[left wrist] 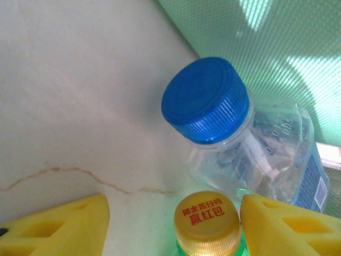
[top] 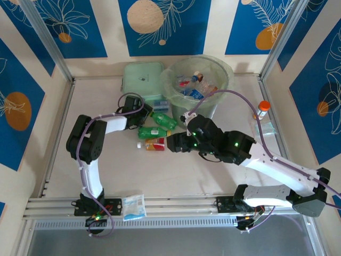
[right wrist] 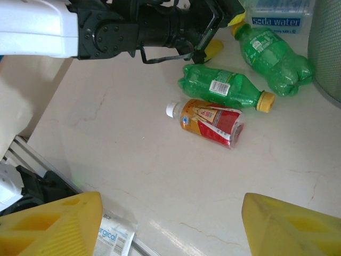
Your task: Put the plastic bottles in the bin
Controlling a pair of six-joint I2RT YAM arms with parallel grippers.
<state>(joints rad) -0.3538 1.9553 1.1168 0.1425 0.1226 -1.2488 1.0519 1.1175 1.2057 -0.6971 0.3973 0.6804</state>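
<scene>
**Worktable, all positions referred to the bin [top: 226, 80].** Several plastic bottles [top: 193, 85] lie inside the bin.

On the table just beside its wall, on the side facing the arms, lies a clear blue-capped bottle [left wrist: 213, 101]. Moving outward from the bin I find a green bottle [right wrist: 274, 56], a second green bottle [right wrist: 229, 88] and a red-orange labelled bottle [right wrist: 213, 121], all on their sides.

The left gripper [left wrist: 175, 216] is at the bottles nearest the bin. I see its yellow pads [left wrist: 287, 229] standing apart. The yellow cap [left wrist: 208, 224] of the first green bottle lies between them, close to one pad and well clear of the other, so nothing is gripped.

The right gripper [right wrist: 170, 229] hovers over bare table, beside the red-orange bottle. I read its jaws as wide apart and empty.

A flat green box [top: 143, 79] sits just beside the bin. An orange-capped vial [top: 262, 109] stands on the bin's opposite side. A white-blue packet [top: 134, 207] lies well away from the bin, by the arm bases.
</scene>
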